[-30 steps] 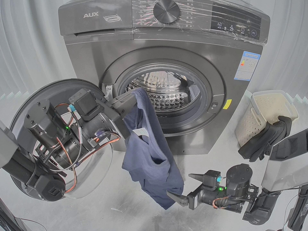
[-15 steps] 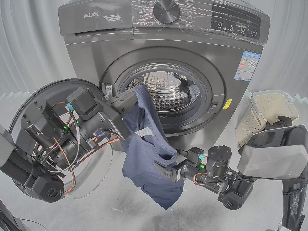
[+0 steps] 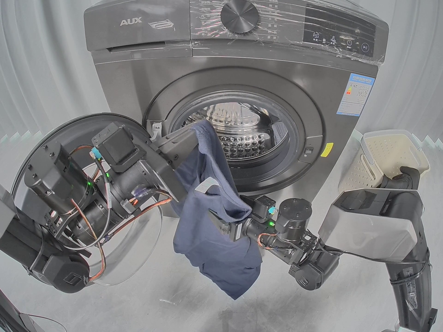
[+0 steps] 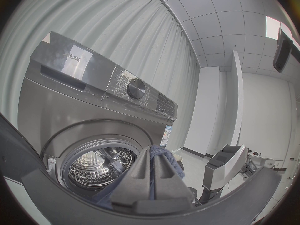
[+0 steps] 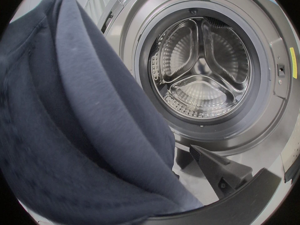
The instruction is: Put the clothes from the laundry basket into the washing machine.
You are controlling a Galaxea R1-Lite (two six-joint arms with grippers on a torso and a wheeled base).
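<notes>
Head view: a second ago the right fingers [image 3: 229, 230] hung spread and low, past the hem of the shirt [image 3: 207, 250]. They have since swung up and in, and now press into the shirt's middle, bunching the cloth over them. The left fingers [image 3: 177, 146] have barely shifted. They stay clamped on the shirt's top edge, just in front of the drum [image 3: 235, 125] mouth, and the shirt hangs down from them outside the machine [image 3: 138, 79]. The door [image 3: 69, 125] stands open behind the left arm. Well away from both sets of fingers, the basket [image 3: 392, 148] has dark clothes [image 3: 410, 171] draped over its rim.

Left wrist view: the left fingers [image 4: 137, 175] are pressed together with a fold of shirt [image 4: 165, 155] pinched between them, and the drum [image 4: 93, 166] lies just beyond.

Right wrist view: one right finger [image 5: 218, 169] sits far out to the side, so the pair is spread wide. The shirt [image 5: 78, 125] lies across the other side. Ahead of them the drum [image 5: 203, 75] shows its steel paddles.
</notes>
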